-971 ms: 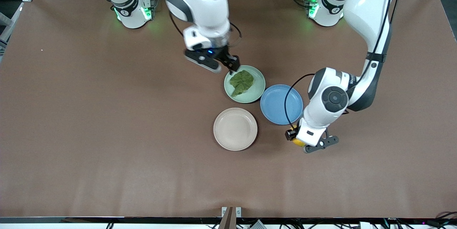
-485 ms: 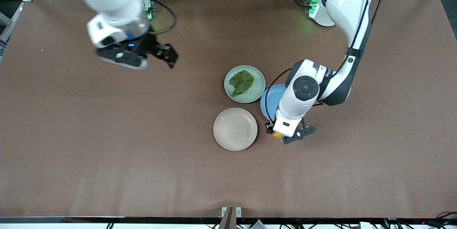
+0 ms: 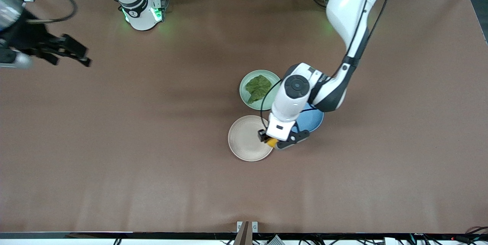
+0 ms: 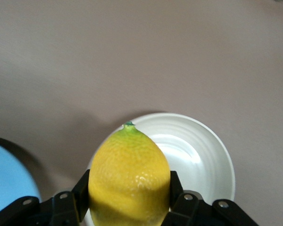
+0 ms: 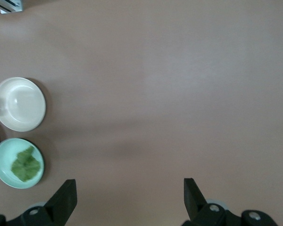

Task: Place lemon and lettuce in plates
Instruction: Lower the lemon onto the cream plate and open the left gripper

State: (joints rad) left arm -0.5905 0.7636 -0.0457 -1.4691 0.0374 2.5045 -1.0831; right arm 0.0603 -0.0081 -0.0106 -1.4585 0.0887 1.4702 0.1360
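My left gripper (image 3: 271, 142) is shut on the yellow lemon (image 3: 272, 142) and holds it over the rim of the cream-beige plate (image 3: 246, 138). In the left wrist view the lemon (image 4: 129, 179) sits between the fingers above that plate (image 4: 203, 160). The dark green lettuce (image 3: 258, 88) lies in the mint green plate (image 3: 247, 98). My right gripper (image 3: 78, 54) is open and empty, high over the table at the right arm's end. The right wrist view shows both plates, cream (image 5: 20, 104) and mint (image 5: 4, 165), with the lettuce (image 5: 26, 165).
A blue plate (image 3: 310, 121) lies beside the two plates toward the left arm's end, partly hidden under my left arm. Bare brown table surrounds the plates.
My left gripper carried the lemon from beside the blue plate to over the cream plate's rim. My right gripper left the mint plate and swung far toward the right arm's end.
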